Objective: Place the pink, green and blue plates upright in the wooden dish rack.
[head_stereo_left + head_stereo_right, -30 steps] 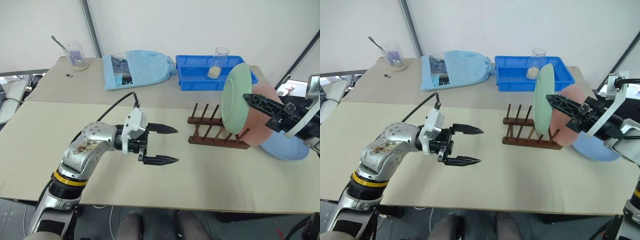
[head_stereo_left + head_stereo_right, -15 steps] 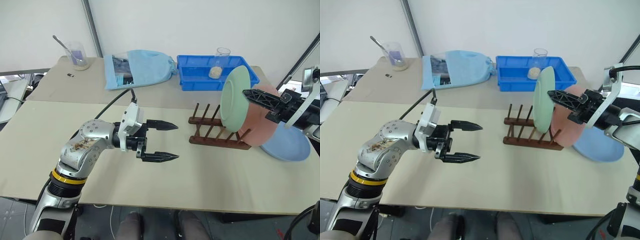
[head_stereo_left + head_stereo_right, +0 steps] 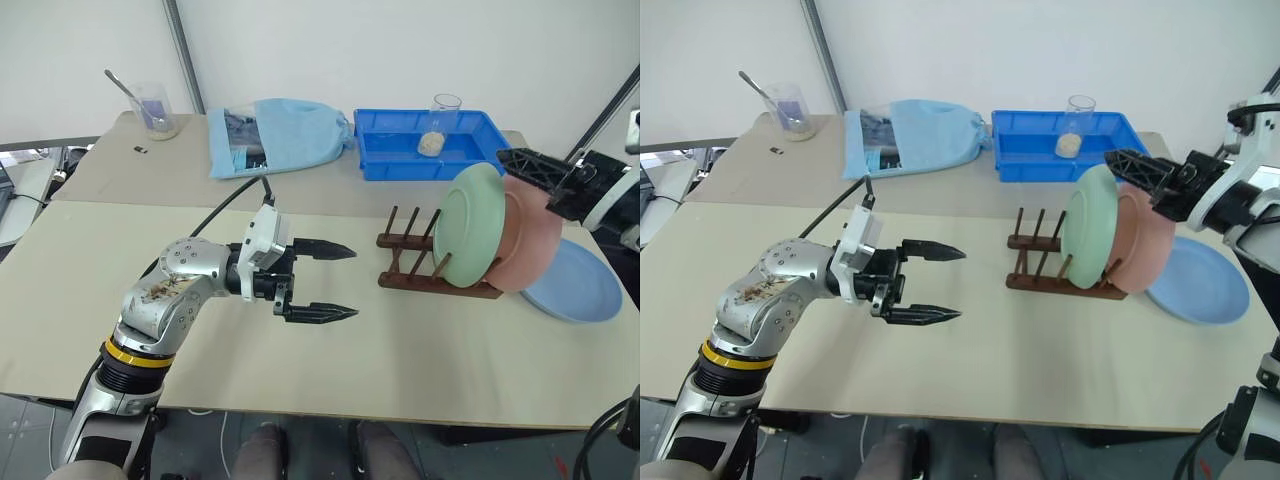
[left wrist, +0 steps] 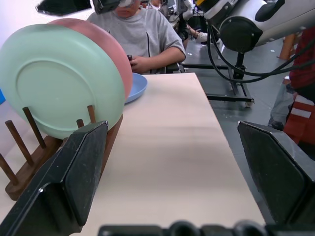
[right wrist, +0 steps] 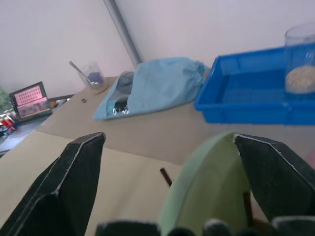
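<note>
The wooden dish rack (image 3: 415, 262) stands right of the table's centre. The green plate (image 3: 470, 225) stands upright in it and leans back on the pink plate (image 3: 528, 240), which stands in the slot behind. Flat on the table to the right of the rack lies the blue plate (image 3: 573, 282). My right gripper (image 3: 1120, 163) hovers open just above the top edges of the green and pink plates; the green plate's rim (image 5: 206, 191) shows below its spread fingers. Well to the left of the rack, my left gripper (image 3: 350, 282) is open and empty, pointing at it.
A blue tray (image 3: 400, 150) holding a glass jar (image 3: 437, 122) sits behind the rack. A light blue cloth bag (image 3: 275, 135) and a beaker with a spoon (image 3: 153, 110) stand at the far left. A seated person (image 4: 142, 34) is beyond the table's right end.
My right gripper has opened, let go of the green plate and lifted away to the right. The green plate has tipped back against the pink one. The left arm kept still.
</note>
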Controlling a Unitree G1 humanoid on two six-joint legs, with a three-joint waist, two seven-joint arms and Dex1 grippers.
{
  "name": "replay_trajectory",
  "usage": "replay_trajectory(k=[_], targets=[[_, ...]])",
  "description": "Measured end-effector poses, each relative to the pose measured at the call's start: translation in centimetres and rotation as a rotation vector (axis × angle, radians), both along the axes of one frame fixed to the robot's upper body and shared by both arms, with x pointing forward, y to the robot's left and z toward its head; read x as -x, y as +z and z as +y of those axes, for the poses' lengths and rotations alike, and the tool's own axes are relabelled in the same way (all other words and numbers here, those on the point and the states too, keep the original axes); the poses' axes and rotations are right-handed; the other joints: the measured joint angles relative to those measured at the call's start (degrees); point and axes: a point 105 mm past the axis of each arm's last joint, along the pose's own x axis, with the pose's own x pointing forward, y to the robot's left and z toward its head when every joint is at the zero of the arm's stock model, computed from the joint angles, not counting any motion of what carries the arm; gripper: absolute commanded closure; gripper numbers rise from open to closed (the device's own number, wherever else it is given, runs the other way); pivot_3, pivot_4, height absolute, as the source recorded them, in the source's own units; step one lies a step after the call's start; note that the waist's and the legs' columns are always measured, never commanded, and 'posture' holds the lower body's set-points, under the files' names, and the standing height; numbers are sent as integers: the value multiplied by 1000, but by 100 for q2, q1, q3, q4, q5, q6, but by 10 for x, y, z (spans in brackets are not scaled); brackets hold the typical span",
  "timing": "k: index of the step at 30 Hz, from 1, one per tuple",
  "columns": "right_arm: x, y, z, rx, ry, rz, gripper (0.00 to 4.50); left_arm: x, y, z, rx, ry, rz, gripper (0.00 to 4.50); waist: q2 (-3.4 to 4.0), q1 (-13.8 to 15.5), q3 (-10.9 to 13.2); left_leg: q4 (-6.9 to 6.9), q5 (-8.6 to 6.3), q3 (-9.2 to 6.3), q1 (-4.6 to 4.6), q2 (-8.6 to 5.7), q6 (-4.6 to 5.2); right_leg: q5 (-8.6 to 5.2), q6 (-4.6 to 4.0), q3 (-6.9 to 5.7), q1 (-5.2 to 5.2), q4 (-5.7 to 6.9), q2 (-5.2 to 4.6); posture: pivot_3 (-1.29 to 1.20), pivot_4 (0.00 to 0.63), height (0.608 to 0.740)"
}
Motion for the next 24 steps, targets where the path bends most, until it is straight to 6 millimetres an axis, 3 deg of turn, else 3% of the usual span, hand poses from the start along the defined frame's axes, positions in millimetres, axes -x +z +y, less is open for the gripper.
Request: replay_trajectory(k=[4,6,10,12,17,21,24], targets=[[12,19,-10,124,-25,-86,46,1,-1,-1,-9,-12,-2,0,5,13,3,-1,0,1,-3,-1,0,-1,0,0,-4,-1,-3,0,150,719],[28,26,-17,204,-28,-121,46,2,-2,-2,-16,-23,-3,0,5,35,3,-2,-3,-3,-5,0,4,-6,-2,-4,-4,-1,-2,0,150,719],[69,20,-42,264,-66,-71,46,9,-4,-6,-40,-56,-10,0,6,72,2,1,-12,-1,-3,-2,19,-4,13,-3,4,-3,-6,0,150,719],[85,2,-56,321,-106,4,46,13,-4,-11,-53,-84,-3,0,6,80,2,7,-12,-2,1,-2,19,-9,12,-4,13,-3,-5,0,150,719],[114,-76,-89,614,-155,283,46,22,-11,-25,-99,-152,-31,0,15,79,-3,20,-13,9,22,-8,18,-12,15,8,29,-1,-10,0,150,719],[105,-123,-101,880,-126,325,46,28,-20,-46,-96,-183,-99,0,9,-57,0,19,-13,21,41,-6,17,-12,14,16,34,-3,-12,0,150,719],[87,-144,-107,985,-129,304,46,30,-21,-56,-73,-181,-136,0,10,-123,1,14,-13,20,46,-7,17,-10,11,17,35,5,-9,0,150,719]])
